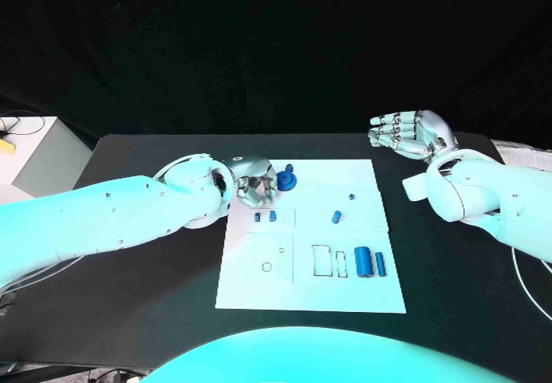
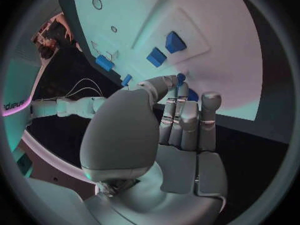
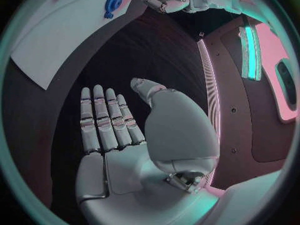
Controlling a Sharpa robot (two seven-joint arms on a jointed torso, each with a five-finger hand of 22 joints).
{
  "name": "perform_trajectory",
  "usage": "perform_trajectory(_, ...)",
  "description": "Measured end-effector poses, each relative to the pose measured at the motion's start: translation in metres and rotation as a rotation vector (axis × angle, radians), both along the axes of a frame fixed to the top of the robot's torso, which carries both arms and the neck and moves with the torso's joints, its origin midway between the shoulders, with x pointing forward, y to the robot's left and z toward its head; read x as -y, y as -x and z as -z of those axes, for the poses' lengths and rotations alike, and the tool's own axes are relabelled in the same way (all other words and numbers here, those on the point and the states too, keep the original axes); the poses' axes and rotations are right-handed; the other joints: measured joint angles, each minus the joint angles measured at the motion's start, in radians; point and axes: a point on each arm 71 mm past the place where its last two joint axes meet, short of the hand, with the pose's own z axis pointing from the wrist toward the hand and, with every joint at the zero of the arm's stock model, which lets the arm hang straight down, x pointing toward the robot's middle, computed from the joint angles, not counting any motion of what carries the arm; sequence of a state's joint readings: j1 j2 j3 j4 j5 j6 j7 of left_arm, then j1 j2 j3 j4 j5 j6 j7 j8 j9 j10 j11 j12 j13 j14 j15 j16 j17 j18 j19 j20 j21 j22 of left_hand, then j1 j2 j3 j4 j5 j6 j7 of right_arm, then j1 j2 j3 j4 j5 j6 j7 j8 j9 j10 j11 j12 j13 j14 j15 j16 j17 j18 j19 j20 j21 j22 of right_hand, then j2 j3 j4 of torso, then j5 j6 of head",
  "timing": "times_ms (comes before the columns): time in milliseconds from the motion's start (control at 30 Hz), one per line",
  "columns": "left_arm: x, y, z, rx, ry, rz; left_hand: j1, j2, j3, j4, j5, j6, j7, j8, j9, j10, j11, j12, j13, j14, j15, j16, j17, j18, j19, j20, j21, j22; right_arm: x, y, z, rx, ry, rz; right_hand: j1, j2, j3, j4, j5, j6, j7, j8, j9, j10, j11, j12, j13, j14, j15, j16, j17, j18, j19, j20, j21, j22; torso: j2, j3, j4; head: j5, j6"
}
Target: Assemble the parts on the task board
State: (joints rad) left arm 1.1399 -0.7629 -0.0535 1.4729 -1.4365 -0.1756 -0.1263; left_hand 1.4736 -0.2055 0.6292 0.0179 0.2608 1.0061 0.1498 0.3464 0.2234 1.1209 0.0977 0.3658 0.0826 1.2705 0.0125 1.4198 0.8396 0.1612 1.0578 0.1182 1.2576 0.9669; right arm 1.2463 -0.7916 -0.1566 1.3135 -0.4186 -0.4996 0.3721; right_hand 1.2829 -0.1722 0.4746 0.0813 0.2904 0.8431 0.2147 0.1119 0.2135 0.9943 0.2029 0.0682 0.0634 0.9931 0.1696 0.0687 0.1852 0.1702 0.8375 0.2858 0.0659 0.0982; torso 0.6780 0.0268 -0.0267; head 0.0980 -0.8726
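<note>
Our left hand [image 1: 255,190] pinches a small blue part [image 2: 180,78] by its sides (light, stiff, slippery, we judge); right hand [image 1: 409,132] hovers, fingers together, empty.

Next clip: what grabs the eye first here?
The white task board in the middle of the black table, dotted with small blue parts. The left hand sits at the board's far left corner, beside a round blue part, while the right hand is raised, open, beyond the board's far right corner.
</note>
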Motion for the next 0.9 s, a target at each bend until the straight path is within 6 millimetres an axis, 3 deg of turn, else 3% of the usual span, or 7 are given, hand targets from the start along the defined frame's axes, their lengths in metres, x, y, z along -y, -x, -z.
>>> perform_trajectory(900, 0.0008, -0.0030, 0.0007, -0.025, -0.031, -0.013, 0.000, 0.000, 0.003, -0.003, 0.002, 0.000, 0.000, -0.002, 0.001, 0.000, 0.000, -0.002, 0.000, 0.000, 0.000, 0.000, -0.004, 0.000, 0.000, 0.000, 0.000, -0.002, 0.0004, -0.0001, 0.0002, 0.000, 0.000, 0.001, 0.000, 0.000, 0.000, 0.000, 0.000, 0.000, 0.000, 0.000, 0.000, 0.000, 0.000, 0.000, 0.000, 0.000, 0.000, 0.000, 0.000, 0.000, 0.000, 0.000, 0.000, 0.000, 0.000, -0.0007, 0.0004, 0.000, 0.000)
